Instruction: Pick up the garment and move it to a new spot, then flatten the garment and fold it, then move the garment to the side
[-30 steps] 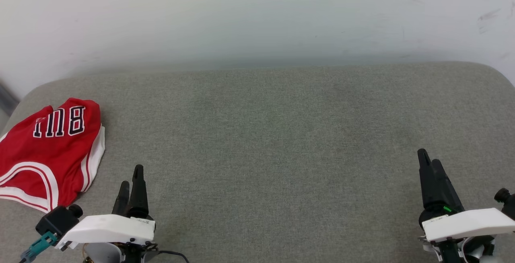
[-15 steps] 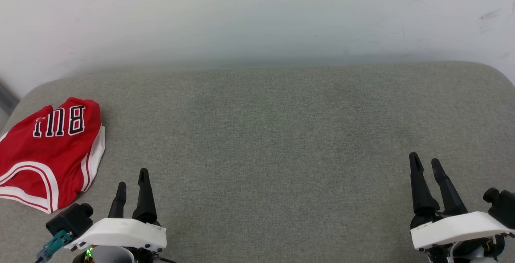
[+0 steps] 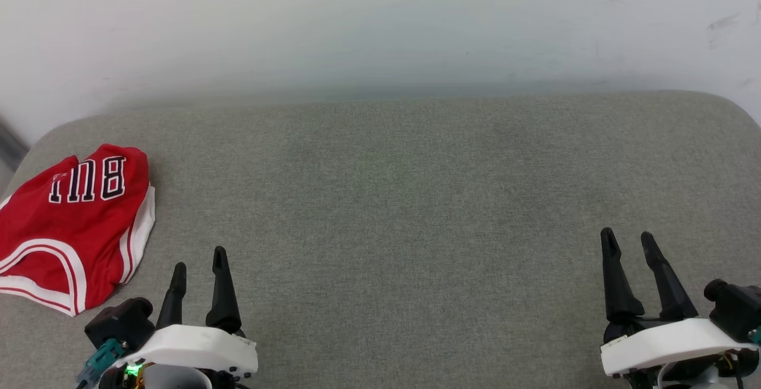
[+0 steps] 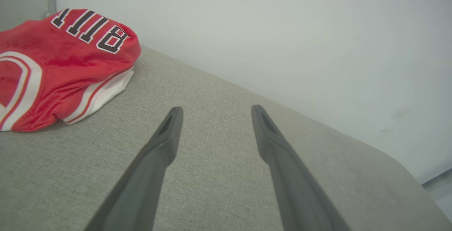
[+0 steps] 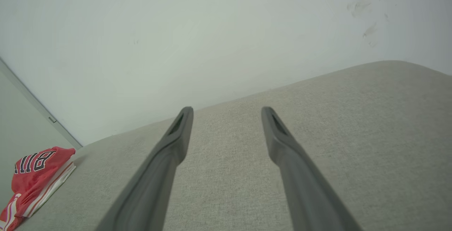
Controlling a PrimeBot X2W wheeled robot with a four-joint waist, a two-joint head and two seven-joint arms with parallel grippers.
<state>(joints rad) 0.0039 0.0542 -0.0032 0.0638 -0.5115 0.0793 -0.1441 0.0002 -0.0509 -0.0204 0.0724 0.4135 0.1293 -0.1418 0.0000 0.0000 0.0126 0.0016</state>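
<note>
Both arms have stayed in about the same place since a second ago, and each wrist has turned so that its two fingers now show side by side instead of edge-on. We find the left gripper [image 3: 199,259] spread wide with nothing between its fingers, and the right gripper [image 3: 626,234] likewise wide and empty, both over bare grey cushion [image 3: 386,198]. The garment [image 3: 71,222] has not shifted: it lies as a compact red bundle at the far left of the cushion, just beyond the left gripper and apart from it.

Progress, in our judgement: the work appears yet to begin, with the garment still crumpled and unfolded. The bundle looks rough, with rounded edges and a white layer showing below.

Not verifiable: the bundle's left edge is cut off in the head view, only part of the lettering shows, and the layers underneath are hidden.
</note>
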